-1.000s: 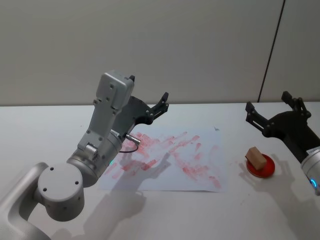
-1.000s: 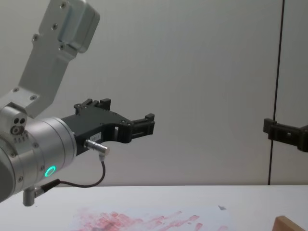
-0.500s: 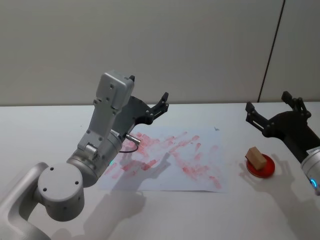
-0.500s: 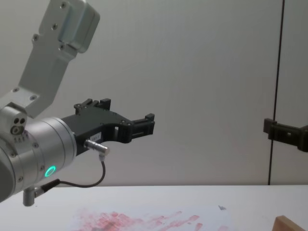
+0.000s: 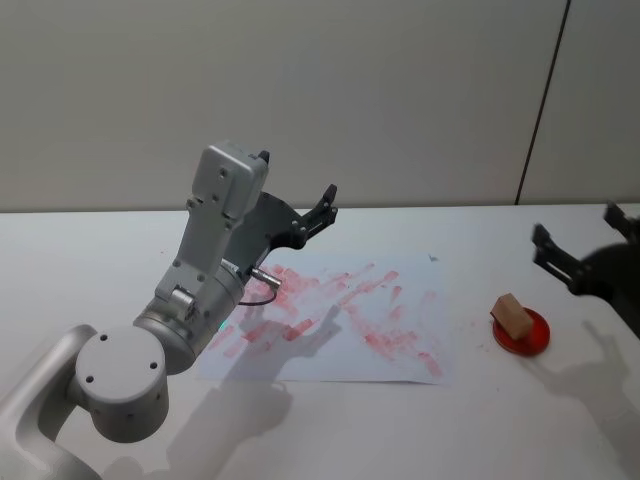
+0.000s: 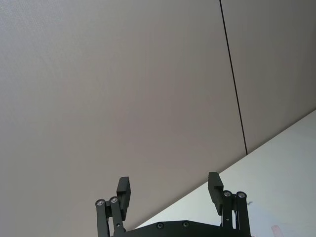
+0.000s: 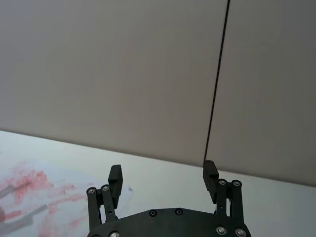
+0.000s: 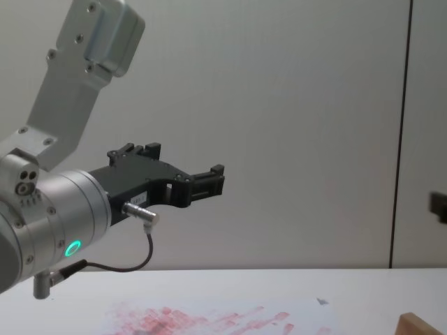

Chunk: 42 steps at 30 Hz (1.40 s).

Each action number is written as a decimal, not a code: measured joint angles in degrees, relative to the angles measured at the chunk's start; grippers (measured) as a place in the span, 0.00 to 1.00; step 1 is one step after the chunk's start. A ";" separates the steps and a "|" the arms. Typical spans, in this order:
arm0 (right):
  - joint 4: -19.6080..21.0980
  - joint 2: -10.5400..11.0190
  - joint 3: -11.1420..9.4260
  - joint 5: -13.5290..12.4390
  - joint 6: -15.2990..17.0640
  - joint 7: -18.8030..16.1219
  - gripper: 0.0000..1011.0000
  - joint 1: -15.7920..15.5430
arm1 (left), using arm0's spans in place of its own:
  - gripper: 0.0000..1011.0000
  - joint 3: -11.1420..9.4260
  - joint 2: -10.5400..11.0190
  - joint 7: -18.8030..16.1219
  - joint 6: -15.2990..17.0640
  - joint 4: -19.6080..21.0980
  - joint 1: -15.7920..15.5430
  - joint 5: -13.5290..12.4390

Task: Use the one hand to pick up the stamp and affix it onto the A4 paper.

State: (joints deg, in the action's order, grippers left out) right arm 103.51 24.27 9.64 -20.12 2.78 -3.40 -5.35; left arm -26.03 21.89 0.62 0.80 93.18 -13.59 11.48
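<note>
So the stamp (image 5: 511,315) is sitting on a little round red pad (image 5: 537,342) on the right side of the white surface (image 5: 400,430). It's a small light wood block, tipped a bit on the pad, and nothing is touching it. In the chest view you just catch its corner down at the lower right.

The A4 paper (image 5: 340,320) lies flat in the middle of the surface, just to the left of the pad with a gap between them. It's covered in red-pink smears, mostly across the left and middle, and there's a tiny grey mark (image 5: 432,258) by its far right corner.

The right hand (image 5: 576,225) is over at the right edge of the head view, up off the surface, a bit beyond and to the right of the stamp and clearly apart from it. Its fingers are spread wide and there's nothing between them; the right wrist view shows the same, two black fingers apart with bare wall behind.

The left hand (image 5: 297,178) is lifted above the left part of the paper, pointing toward the far wall. It's also spread wide and empty. Its silver wrist has a green light ring (image 8: 72,248) lit in the chest view.
</note>
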 joint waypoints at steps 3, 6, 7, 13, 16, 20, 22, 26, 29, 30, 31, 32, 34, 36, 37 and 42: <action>0.56 1.16 -0.72 -0.94 0.52 0.15 0.99 -1.44 | 0.99 0.00 0.00 0.00 0.00 0.00 0.00 0.00; 1.07 2.51 -1.54 -2.00 1.34 0.19 0.99 -3.15 | 0.99 0.00 0.00 0.00 0.00 0.00 0.00 0.00; 1.13 2.77 -1.68 -2.15 1.48 0.18 0.99 -3.50 | 0.99 0.00 0.00 0.00 0.00 0.00 0.00 0.00; 0.78 4.24 -2.33 -3.21 3.62 -0.88 0.99 -5.22 | 0.99 0.00 0.00 0.00 0.00 0.00 0.00 0.00; -0.09 4.35 -2.34 -3.21 4.73 -1.73 0.99 -5.10 | 0.99 0.00 0.00 0.00 0.00 0.00 0.00 0.00; -1.61 4.14 -2.02 -2.59 6.33 -2.98 0.99 -4.15 | 0.99 0.00 0.00 0.00 0.00 0.00 0.00 0.00; -2.74 3.78 -1.71 -1.93 7.35 -3.75 0.99 -3.27 | 0.99 0.00 0.00 0.00 0.00 0.00 0.00 0.00; -4.68 2.97 -1.08 -0.66 8.83 -4.94 0.99 -1.67 | 0.99 0.00 0.00 0.00 0.00 0.00 0.00 0.00; -6.13 2.31 -0.57 0.41 9.79 -5.93 0.99 -0.43 | 0.99 0.00 0.00 0.00 0.00 0.00 0.00 0.00; -7.00 1.90 -0.26 0.87 10.16 -6.35 0.99 0.32 | 0.99 0.00 0.00 0.00 0.00 0.00 0.00 0.00; -7.20 1.79 -0.19 1.12 10.34 -6.59 0.99 0.50 | 0.99 0.00 0.00 0.01 0.00 0.00 0.00 0.00; -7.69 1.53 -0.01 1.36 10.48 -6.81 0.99 0.93 | 0.99 0.00 0.00 0.00 0.00 0.00 0.00 0.00; -8.37 1.17 0.25 1.88 10.75 -7.30 0.99 1.56 | 0.99 0.00 0.00 0.00 0.00 0.00 0.00 0.00; -9.45 0.59 0.69 2.72 11.13 -8.18 0.99 2.54 | 0.99 0.00 0.00 0.00 0.00 0.00 0.00 0.00; -10.31 0.11 1.02 3.24 11.35 -8.71 0.99 3.33 | 0.99 0.00 0.00 0.00 0.00 0.00 0.00 0.00; -13.06 -1.41 2.07 5.22 11.85 -10.61 0.99 5.86 | 0.99 0.00 0.00 0.01 0.00 0.00 0.00 0.00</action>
State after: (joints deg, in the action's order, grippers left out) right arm 90.45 22.86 11.71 -14.90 14.63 -14.01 0.51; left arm -26.03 21.89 0.63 0.79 93.18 -13.59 11.48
